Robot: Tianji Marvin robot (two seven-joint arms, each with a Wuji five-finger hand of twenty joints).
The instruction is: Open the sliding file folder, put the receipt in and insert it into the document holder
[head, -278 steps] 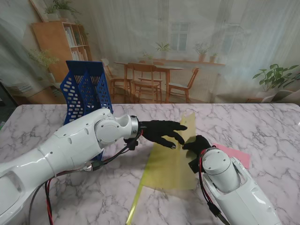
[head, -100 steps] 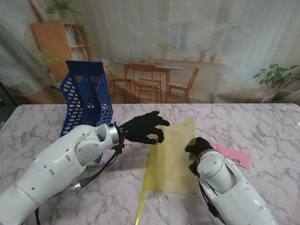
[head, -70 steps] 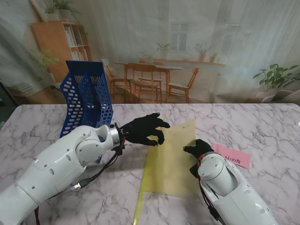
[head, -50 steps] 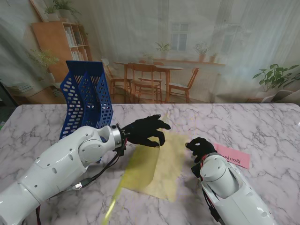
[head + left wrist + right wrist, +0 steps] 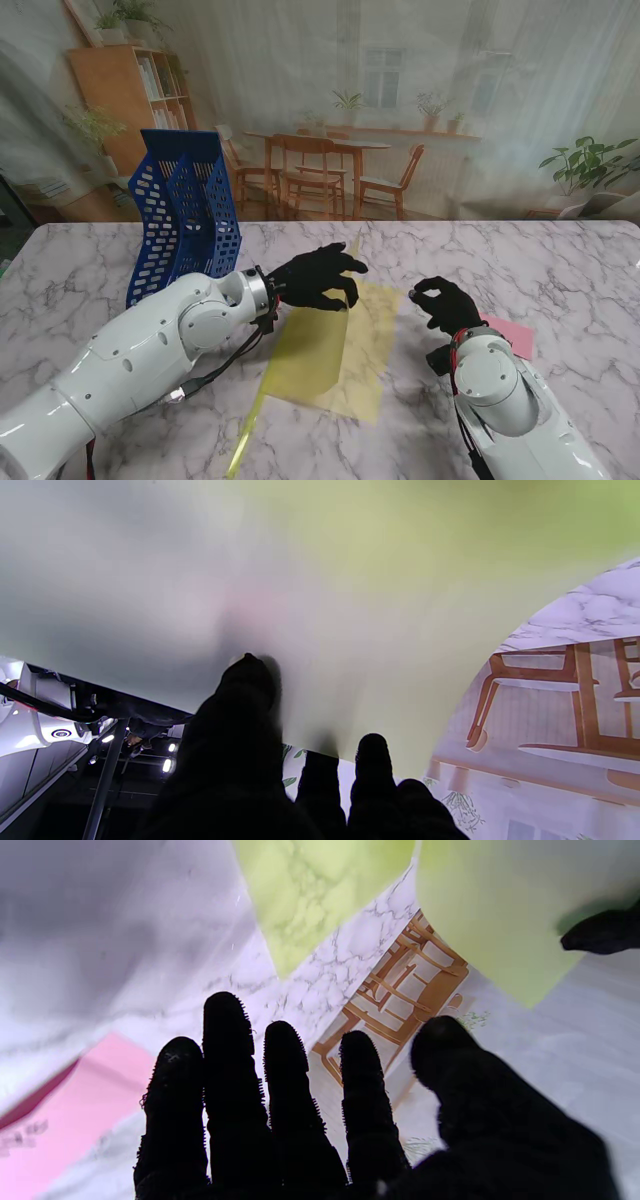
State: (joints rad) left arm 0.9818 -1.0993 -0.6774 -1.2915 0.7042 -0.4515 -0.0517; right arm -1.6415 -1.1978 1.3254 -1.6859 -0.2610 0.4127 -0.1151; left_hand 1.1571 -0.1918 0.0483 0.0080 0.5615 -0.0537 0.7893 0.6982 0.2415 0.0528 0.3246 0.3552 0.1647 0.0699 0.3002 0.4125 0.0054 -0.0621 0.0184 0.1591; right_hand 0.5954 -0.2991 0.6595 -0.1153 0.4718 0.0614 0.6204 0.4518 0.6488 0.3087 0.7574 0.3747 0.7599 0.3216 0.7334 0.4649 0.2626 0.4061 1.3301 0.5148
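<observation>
Nearest on the marble bench (image 5: 560, 270): a yellow slide bar (image 5: 243, 447) sticks out from the folder's near-left corner, angled toward me. The yellow file folder (image 5: 355, 365) is open (translucent, marble shows through), its lower sheet flat mid-bench, its upper sheet (image 5: 305, 345) lifted on the left side. Right of it, partly behind the right forearm, the pink receipt (image 5: 512, 335) lies flat on the bench, apart from the folder.

Right hand (image 5: 447, 302) hovers between folder and receipt, fingers curled with thumb and index near each other, holding nothing; the right wrist view shows its fingers (image 5: 282, 1075) side by side with clear gaps above the marble, receipt (image 5: 70, 1100) off to one side.

Left hand (image 5: 318, 278) is clamped on the far edge of the upper sheet, thumb under, fingers over; the left wrist view shows the sheet (image 5: 320, 605) filling the frame, fingertips (image 5: 247, 680) pressed on it.

Far left, the blue document holder (image 5: 185, 210) stands upright, well apart from the folder.
</observation>
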